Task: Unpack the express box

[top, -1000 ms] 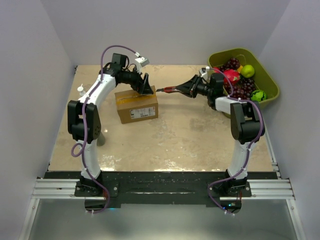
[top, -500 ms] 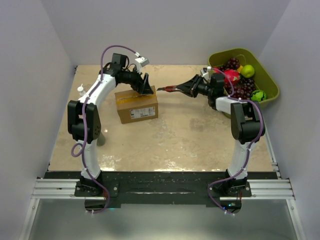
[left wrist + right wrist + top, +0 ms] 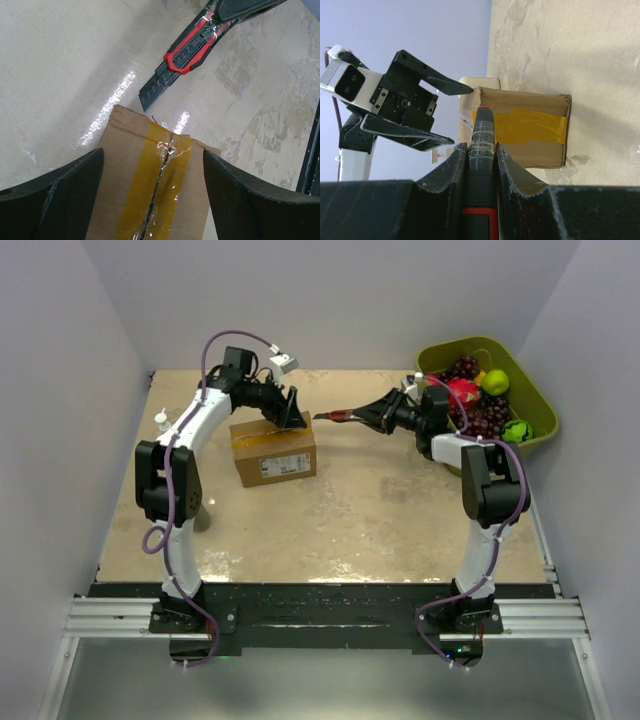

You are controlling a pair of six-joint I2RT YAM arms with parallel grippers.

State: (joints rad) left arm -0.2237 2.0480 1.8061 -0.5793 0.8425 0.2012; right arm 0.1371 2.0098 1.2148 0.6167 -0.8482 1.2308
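The express box (image 3: 273,452) is a brown carton with yellow tape on top and a white label on its near side. It lies left of centre on the table. My left gripper (image 3: 293,412) is open at the box's far right end. In the left wrist view its fingers (image 3: 55,200) flank the taped top (image 3: 150,185), and a dark slit runs along the seam. My right gripper (image 3: 378,412) is shut on a red and black utility knife (image 3: 335,418). The knife's blade (image 3: 150,92) is out and hovers just off the box's end edge. The right wrist view shows the knife (image 3: 481,145) pointing at the box (image 3: 530,130).
A green bin (image 3: 535,405) of fruit (grapes, a pink dragon fruit, green fruit) stands at the back right, behind my right arm. A small white bottle (image 3: 160,421) sits by the left wall. Grey walls close in the table on three sides.
My right gripper and the knife have shifted slightly toward the back. The left arm and the box have not moved.
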